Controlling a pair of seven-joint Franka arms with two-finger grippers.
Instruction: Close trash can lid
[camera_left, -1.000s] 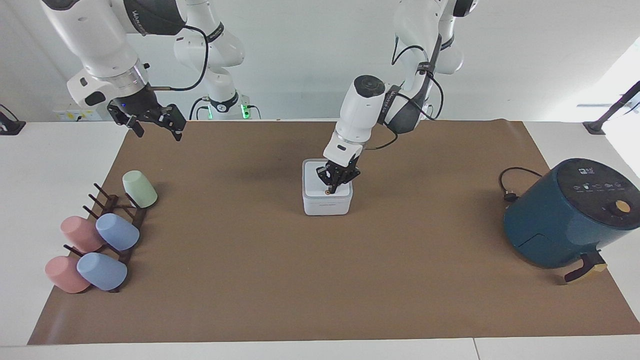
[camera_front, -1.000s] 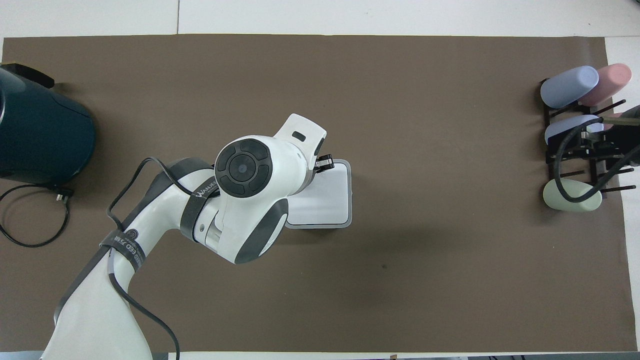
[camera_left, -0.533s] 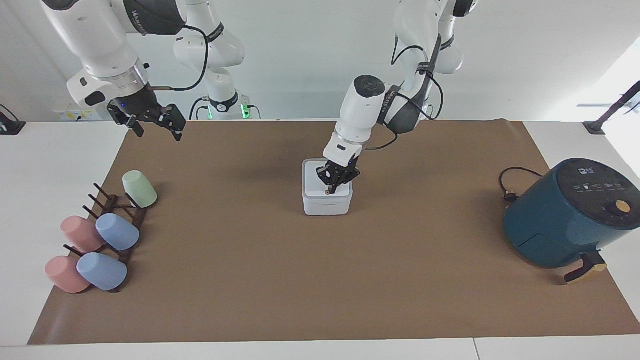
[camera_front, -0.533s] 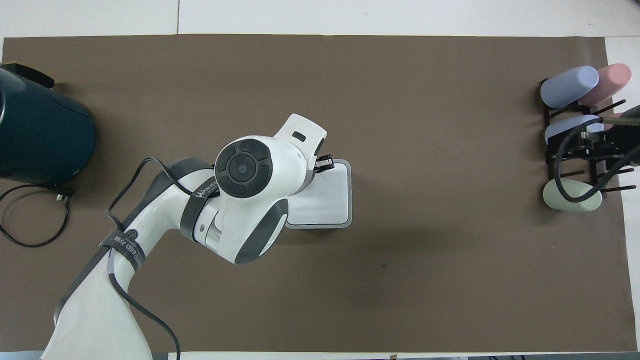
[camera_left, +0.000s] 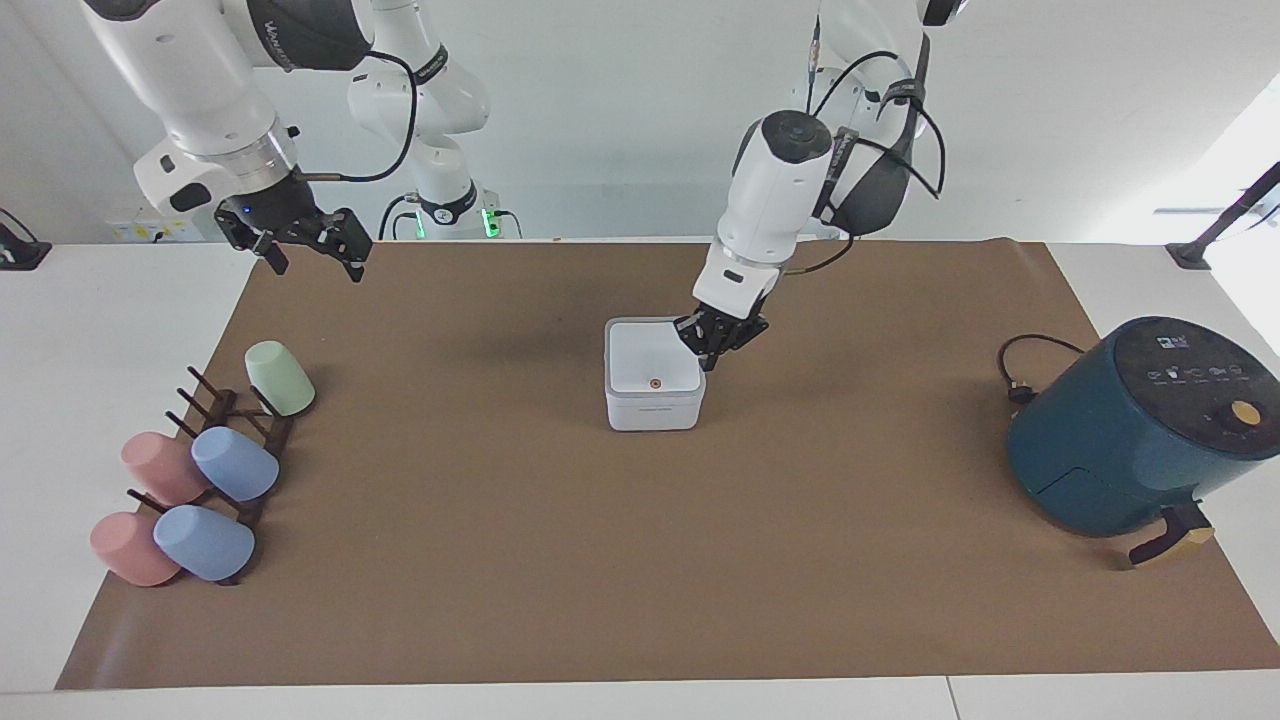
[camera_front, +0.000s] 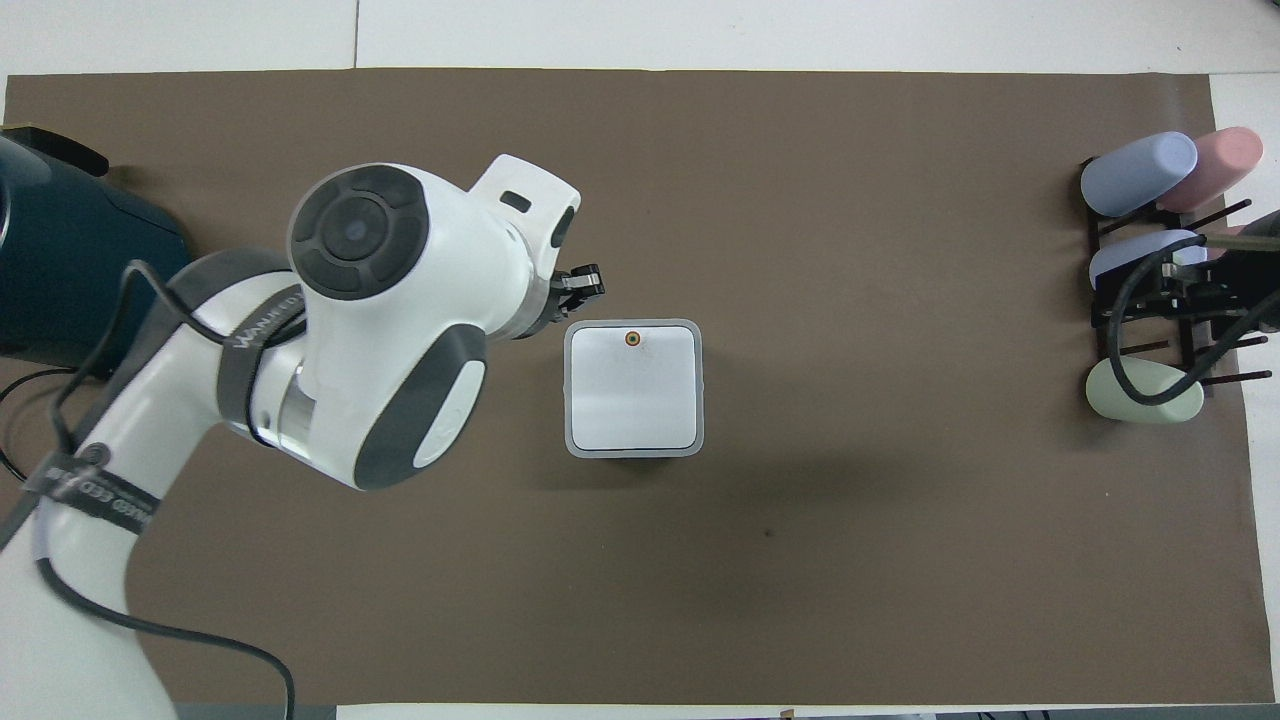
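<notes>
The small white trash can (camera_left: 655, 408) stands mid-mat. Its flat white lid (camera_left: 650, 360) lies level on top, with the orange-ringed dot at the edge farther from the robots. The lid also shows in the overhead view (camera_front: 632, 392). My left gripper (camera_left: 716, 345) is shut and empty. It hangs just off the can's upper corner toward the left arm's end and is clear of the lid; it also shows in the overhead view (camera_front: 582, 284). My right gripper (camera_left: 315, 266) is open and empty, and waits high over the mat's edge at the right arm's end.
A dark teal air fryer (camera_left: 1140, 430) with its cord (camera_left: 1020, 375) stands at the left arm's end. A dark rack (camera_left: 235, 440) with several pastel cups lies at the right arm's end. A brown mat (camera_left: 640, 560) covers the table.
My left gripper was pressing on the lid near the orange dot. It has lifted off and swung toward the left arm's end. The lid stays flat on the can. The right arm has not moved.
</notes>
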